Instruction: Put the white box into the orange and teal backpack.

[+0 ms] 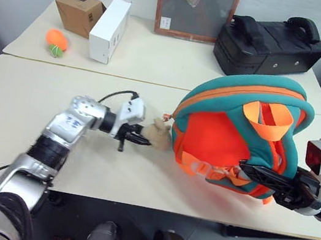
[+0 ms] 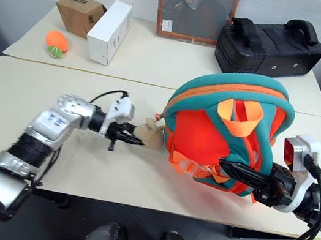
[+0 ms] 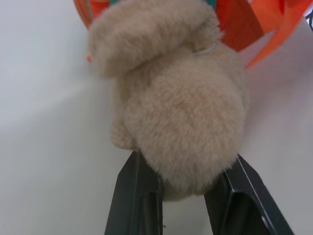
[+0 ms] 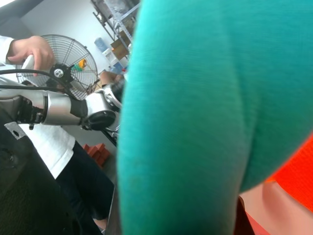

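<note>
Both our grippers are on the orange and teal backpack [image 1: 233,130], lifted mid-table: the left gripper [image 3: 183,193] part-closed around its plush bear [image 3: 171,98], the right gripper [image 1: 273,183] shut on its lower edge, while the white box to load stands at the back left.

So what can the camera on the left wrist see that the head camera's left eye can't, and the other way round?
The left wrist view goes close: the plush bear sits between two black fingers, which press its fluffy lower end.

The left eye view takes in the whole table: the backpack gripped low by the right gripper, a black case, a white carton, a brown box, an orange toy and a framed board.

Both show the bear, the left gripper, orange straps and pale tabletop.
</note>
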You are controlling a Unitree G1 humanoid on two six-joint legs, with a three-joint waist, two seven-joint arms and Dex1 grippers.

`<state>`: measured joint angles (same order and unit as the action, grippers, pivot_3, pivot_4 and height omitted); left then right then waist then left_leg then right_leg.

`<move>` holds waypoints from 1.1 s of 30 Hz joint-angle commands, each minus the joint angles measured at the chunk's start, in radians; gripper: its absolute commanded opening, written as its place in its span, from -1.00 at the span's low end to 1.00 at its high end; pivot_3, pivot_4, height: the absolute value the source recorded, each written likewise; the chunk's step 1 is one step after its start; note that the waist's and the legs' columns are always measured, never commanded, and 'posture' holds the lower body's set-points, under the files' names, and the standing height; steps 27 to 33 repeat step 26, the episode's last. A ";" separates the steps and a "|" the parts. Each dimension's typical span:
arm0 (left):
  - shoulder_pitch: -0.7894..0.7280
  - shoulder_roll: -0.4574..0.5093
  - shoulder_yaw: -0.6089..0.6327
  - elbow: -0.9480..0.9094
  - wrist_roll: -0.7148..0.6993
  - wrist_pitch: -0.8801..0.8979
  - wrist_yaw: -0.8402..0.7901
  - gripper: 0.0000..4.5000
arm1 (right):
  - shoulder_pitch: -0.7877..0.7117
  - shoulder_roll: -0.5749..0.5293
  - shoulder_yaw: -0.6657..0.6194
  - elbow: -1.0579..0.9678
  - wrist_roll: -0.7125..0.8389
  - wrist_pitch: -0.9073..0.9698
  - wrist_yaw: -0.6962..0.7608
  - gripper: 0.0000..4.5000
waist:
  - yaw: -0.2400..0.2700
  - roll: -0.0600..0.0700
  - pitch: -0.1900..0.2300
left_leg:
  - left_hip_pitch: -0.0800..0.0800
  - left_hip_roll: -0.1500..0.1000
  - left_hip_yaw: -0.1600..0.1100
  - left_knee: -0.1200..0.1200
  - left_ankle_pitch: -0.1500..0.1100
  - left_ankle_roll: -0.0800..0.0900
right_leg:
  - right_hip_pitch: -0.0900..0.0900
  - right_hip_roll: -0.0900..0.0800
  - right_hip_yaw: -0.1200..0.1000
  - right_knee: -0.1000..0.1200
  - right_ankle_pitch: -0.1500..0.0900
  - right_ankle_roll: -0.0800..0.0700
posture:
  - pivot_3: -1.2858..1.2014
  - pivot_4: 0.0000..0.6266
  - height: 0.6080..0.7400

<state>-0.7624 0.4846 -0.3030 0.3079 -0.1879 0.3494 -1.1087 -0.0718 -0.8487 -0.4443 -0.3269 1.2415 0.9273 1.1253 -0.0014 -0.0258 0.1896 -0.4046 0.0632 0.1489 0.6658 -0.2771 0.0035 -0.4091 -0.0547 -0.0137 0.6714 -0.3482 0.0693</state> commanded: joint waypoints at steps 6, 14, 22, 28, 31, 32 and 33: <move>0.001 -0.125 -0.008 0.014 0.043 -0.017 0.047 -0.65 | -0.009 0.057 0.084 -0.093 -0.229 -0.179 -0.110 -1.00 | 0.001 0.000 0.000 | 0.000 -0.001 0.000 0.001 0.000 0.000 | 0.001 -0.001 -0.001 0.000 0.000 0.000 | 0.03 -0.52 1.00; 0.207 0.193 0.244 -0.360 -0.180 0.233 -0.092 0.51 | 0.061 -0.136 -0.079 0.110 -0.404 -0.278 0.022 0.24 | -0.021 0.000 0.000 | 0.001 0.001 0.000 -0.001 0.001 -0.001 | -0.001 -0.001 -0.001 0.002 0.000 -0.001 | 0.03 -0.52 1.00; 0.313 0.569 0.630 -0.448 -0.418 0.439 -0.197 1.00 | 0.085 -0.460 -0.300 0.617 -0.511 -0.331 0.381 0.99 | -0.026 0.000 0.000 | 0.004 0.000 0.000 -0.002 0.000 0.000 | 0.003 -0.001 -0.003 -0.003 -0.001 -0.001 | 0.03 -0.52 1.00; 0.290 0.591 0.720 -0.449 -0.469 0.473 -0.131 1.00 | -0.050 -0.495 -0.238 0.755 -0.526 -0.341 0.401 0.99 | -0.029 0.000 0.000 | 0.012 0.000 0.000 -0.006 -0.001 0.000 | 0.012 -0.002 -0.003 -0.009 -0.001 -0.001 | 0.03 -0.52 1.00; 0.290 0.591 0.720 -0.449 -0.469 0.473 -0.131 1.00 | -0.050 -0.495 -0.238 0.755 -0.526 -0.341 0.401 0.99 | -0.029 0.000 0.000 | 0.012 0.000 0.000 -0.006 -0.001 0.000 | 0.012 -0.002 -0.003 -0.009 -0.001 -0.001 | 0.03 -0.52 1.00; 0.290 0.591 0.720 -0.449 -0.469 0.473 -0.131 1.00 | -0.050 -0.495 -0.238 0.755 -0.526 -0.341 0.401 0.99 | -0.029 0.000 0.000 | 0.012 0.000 0.000 -0.006 -0.001 0.000 | 0.012 -0.002 -0.003 -0.009 -0.001 -0.001 | 0.03 -0.52 1.00; 0.290 0.591 0.720 -0.449 -0.469 0.473 -0.131 1.00 | -0.050 -0.495 -0.238 0.755 -0.526 -0.341 0.401 0.99 | -0.029 0.000 0.000 | 0.012 0.000 0.000 -0.006 -0.001 0.000 | 0.012 -0.002 -0.003 -0.009 -0.001 -0.001 | 0.03 -0.52 1.00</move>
